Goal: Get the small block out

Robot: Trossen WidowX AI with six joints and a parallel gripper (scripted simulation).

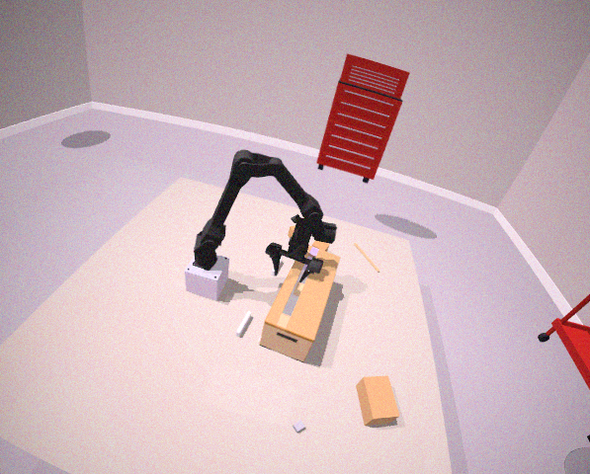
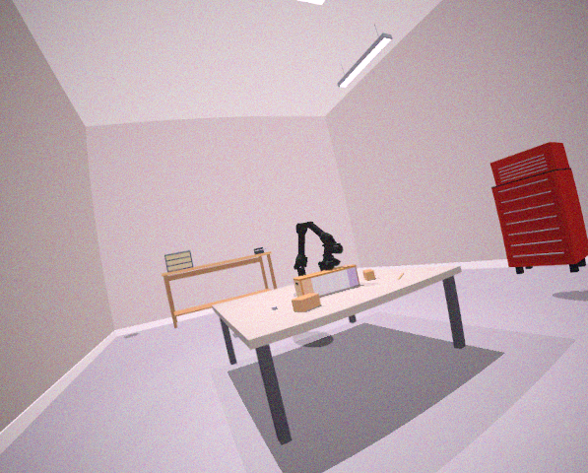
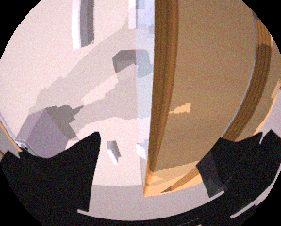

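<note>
The long wooden box (image 1: 311, 308) (image 2: 303, 287) (image 3: 206, 71) stands on the table, with a slot along its top. Its clear panel (image 3: 144, 89) shows beside the wooden edge in the wrist view. A lavender part (image 1: 314, 251) (image 2: 352, 277) is at the box's far end. My gripper (image 1: 289, 277) (image 3: 142, 134) is open and empty, pointing down above the box's robot-side edge. One finger is out beyond that edge, the other over the top. The small block and the shelf cannot be made out clearly; a pale yellowish patch shows in the slot below the fingers.
White bar (image 1: 243, 324) (image 3: 113, 152) lies between robot base (image 1: 206, 279) (image 3: 43, 134) and box; another white bar (image 3: 77, 24) lies farther back. Wooden blocks (image 1: 378, 400) (image 2: 305, 303) (image 2: 368, 275) are beyond both ends. A thin stick (image 1: 366, 257) and grey tile (image 1: 298, 426) lie apart.
</note>
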